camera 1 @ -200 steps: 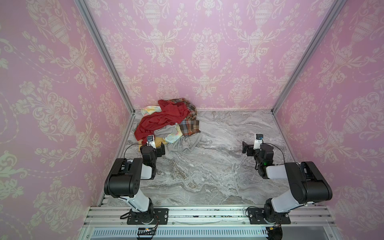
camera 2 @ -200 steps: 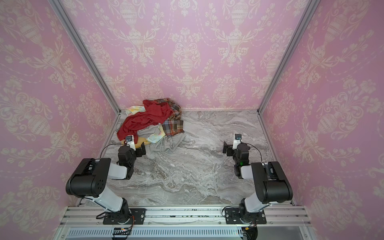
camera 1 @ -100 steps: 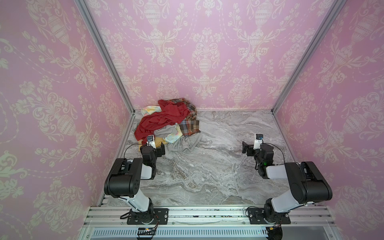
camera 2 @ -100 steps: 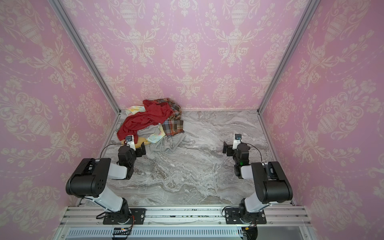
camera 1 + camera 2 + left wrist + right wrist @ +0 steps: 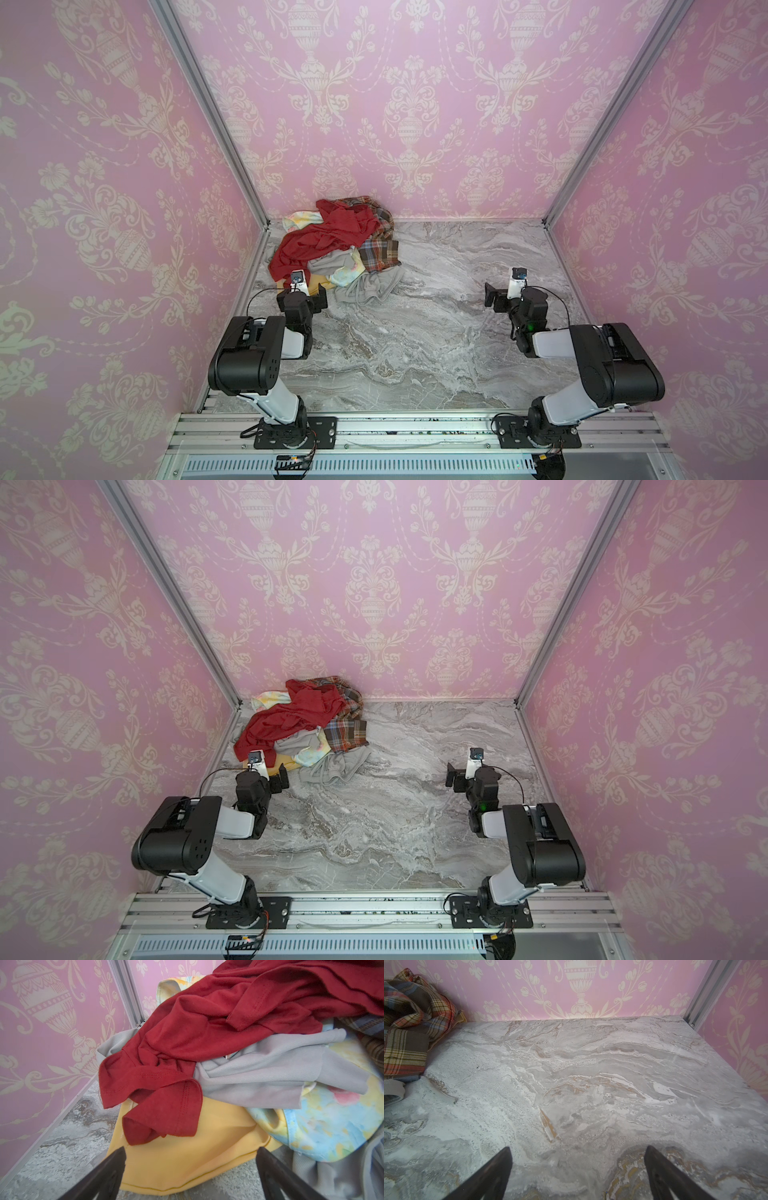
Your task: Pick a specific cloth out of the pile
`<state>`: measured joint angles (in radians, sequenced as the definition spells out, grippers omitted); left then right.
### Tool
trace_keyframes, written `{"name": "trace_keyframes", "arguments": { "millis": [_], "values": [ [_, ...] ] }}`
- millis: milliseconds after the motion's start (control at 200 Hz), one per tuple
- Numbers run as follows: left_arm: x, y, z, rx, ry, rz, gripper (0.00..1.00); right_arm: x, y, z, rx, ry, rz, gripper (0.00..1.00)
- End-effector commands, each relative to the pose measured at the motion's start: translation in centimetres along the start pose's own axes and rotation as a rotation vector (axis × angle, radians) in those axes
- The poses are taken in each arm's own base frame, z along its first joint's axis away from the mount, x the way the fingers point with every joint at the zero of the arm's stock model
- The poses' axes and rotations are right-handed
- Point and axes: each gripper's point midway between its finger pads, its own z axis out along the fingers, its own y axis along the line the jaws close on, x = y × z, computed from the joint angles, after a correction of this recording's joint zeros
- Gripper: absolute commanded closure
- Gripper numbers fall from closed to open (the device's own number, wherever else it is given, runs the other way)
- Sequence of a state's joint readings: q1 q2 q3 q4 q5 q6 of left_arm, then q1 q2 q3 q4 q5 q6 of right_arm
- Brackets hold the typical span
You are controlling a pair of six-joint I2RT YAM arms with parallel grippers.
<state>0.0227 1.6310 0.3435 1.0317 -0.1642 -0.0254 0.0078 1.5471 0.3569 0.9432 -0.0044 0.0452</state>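
in the far left corner of the marble table (image 5: 436,332), the cloth (image 5: 332,1122) lies half buried in the pile (image 5: 332,241), with nothing held yet.
the cloth looks thin, light and limp, so it should bunch under a pinch and slide rather than lift as a sheet. the red garment (image 5: 207,1032) and grey garment (image 5: 259,1076) lie over its upper part, so a tug would likely drag them along. its rounded blue-and-yellow fold, bare beside the mustard garment (image 5: 187,1163), seems the best place to pinch. the left gripper (image 5: 191,1149) sits low at the pile's near edge, jaws spread wide and framing the mustard hem, with the cloth off to one side of its line. the right gripper (image 5: 577,1148), equally wide and empty, hovers over bare marble well apart from the pile, the plaid shirt (image 5: 404,1053) at the edge of its view.
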Motion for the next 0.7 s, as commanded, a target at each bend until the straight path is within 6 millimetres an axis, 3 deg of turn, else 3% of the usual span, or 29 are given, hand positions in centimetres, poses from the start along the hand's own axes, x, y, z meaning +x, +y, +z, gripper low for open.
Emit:
{"name": "trace_keyframes", "arguments": {
  "millis": [0,390,695],
  "values": [
    [0.0,0.4,0.1,-0.025,-0.003,-0.019,0.01,-0.5,0.1,0.1,-0.008,-0.012,0.002,0.0],
    [0.1,0.4,0.0,-0.027,0.007,-0.022,0.01,-0.8,0.1,-0.4,0.017,-0.032,-0.014,0.0],
    [-1.7,1.6,-0.9,-0.104,0.015,-0.027,0.01,-2.2,-0.1,-1.8,0.073,-0.054,-0.036,0.0]
  ]
}}
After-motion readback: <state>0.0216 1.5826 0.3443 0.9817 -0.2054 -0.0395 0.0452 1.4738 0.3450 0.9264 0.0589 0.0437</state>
